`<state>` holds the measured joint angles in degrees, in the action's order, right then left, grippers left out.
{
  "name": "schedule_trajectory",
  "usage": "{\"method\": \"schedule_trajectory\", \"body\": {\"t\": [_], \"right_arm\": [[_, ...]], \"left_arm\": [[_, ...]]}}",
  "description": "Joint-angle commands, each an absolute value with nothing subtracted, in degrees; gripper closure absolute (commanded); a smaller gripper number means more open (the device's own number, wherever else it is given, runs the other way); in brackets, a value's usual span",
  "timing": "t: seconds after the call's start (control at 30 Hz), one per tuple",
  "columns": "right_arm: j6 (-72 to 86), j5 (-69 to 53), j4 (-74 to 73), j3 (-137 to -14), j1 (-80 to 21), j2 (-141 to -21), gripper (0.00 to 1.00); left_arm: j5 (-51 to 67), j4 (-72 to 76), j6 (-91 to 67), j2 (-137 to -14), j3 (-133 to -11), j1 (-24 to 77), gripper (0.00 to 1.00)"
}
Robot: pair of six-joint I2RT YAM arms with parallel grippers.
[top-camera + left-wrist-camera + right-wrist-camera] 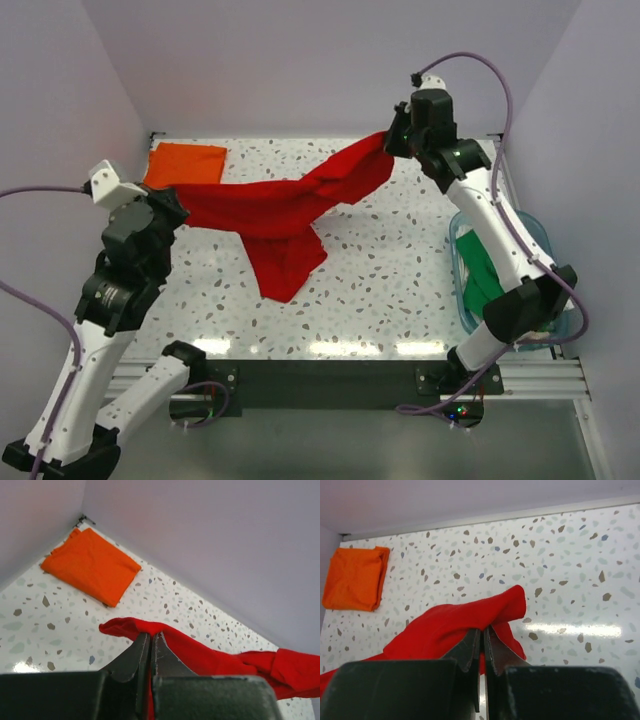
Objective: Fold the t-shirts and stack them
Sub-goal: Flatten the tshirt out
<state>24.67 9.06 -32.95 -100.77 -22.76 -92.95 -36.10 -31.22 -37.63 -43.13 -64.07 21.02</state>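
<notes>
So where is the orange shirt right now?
In the top view the orange shirt lies folded in the far left corner of the table, just behind the red shirt that the left claw holds.

We list, on the table:

1. Folded t-shirt: far left corner, lying flat on the table.
2. Strung t-shirt: across the middle, one end pinched in the left gripper at the left, the other in the right gripper at the far right. Its middle sags toward the near side.
3. Tub: right edge, under the right arm.
4. Third t-shirt: inside the tub.
</notes>
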Motion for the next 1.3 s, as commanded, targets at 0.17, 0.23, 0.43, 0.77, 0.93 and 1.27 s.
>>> {"method": "schedule_trajectory", "body": {"t": [0.17,0.23,0.43,0.77,0.93,1.27], "right_arm": [[21.8,13.3,-35.9,-108.9,-21.1,-84.5,1.00],[21.9,12.8,-36.0,-109.2,-21.2,-84.2,1.00],[22.8,11.3,-36.8,-114.5,-17.2,-89.7,1.00],[29.1,-4.5,-34.8,-126.6,-10.3,-100.5,1.00],[32.8,-13.0,-30.1,-127.7,-14.0,-106.0,1.00],[27.0,-14.8,-34.6,-136.1,-22.1,-113.2,1.00]], "left_arm": [[-42.4,-29.4,-30.2,-41.6,-72.1,20.6,1.00],[-40.1,-27.2,-30.0,-43.2,-72.3,20.6,1.00],[-32.9,-18.6,-28.7,-56.4,-76.9,20.6,1.00],[-30.9,-18.4,-25.3,-65.8,-94.5,20.3,1.00],[-36.5,-20.1,-21.2,-61.4,-99.2,20.0,1.00],[-24.2,-26.5,-24.0,-54.9,-101.4,20.0,1.00]]}}
